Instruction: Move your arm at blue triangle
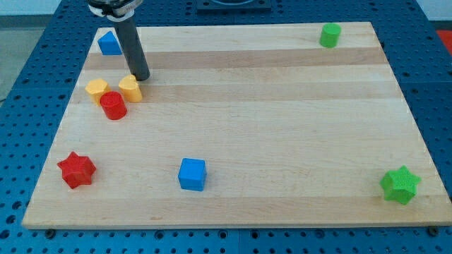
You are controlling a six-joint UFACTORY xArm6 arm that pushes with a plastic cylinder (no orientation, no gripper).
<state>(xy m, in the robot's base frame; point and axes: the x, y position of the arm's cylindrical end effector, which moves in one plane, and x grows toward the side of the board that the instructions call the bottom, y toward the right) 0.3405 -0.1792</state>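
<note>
**Tip set beside the yellow blocks, blue triangle close by at eleven o'clock**

A pale wooden desk [233, 127] is seen from above and slightly in front, resting on a blue perforated surface [28, 85]. The dark rod [131, 49] is brought down from the view's top left, and my tip [141, 77] is placed on the wood in the upper left part of the board. No hand is fitted to the arm, so no wide, narrow or holding state can be told; only the plain rod is shown.

The blue triangle [109, 43] is found near the upper left corner of the desk, at about eleven o'clock from my tip, close to the rod but apart from the tip itself. Whether the rod's shaft touches it cannot be told.

Just at seven o'clock from my tip, a yellow block [130, 89] of unclear shape is seen, nearly touching the tip. A second yellow block [97, 91] is set at its nine o'clock, and a red cylinder [113, 106] is tucked just below and between the two.

A red star [76, 169] is placed near the lower left corner, and a blue cube [192, 174] lies at its three o'clock, well apart. A green star [400, 185] is seen at the lower right corner, and a green cylinder [329, 34] at the upper right.
</note>
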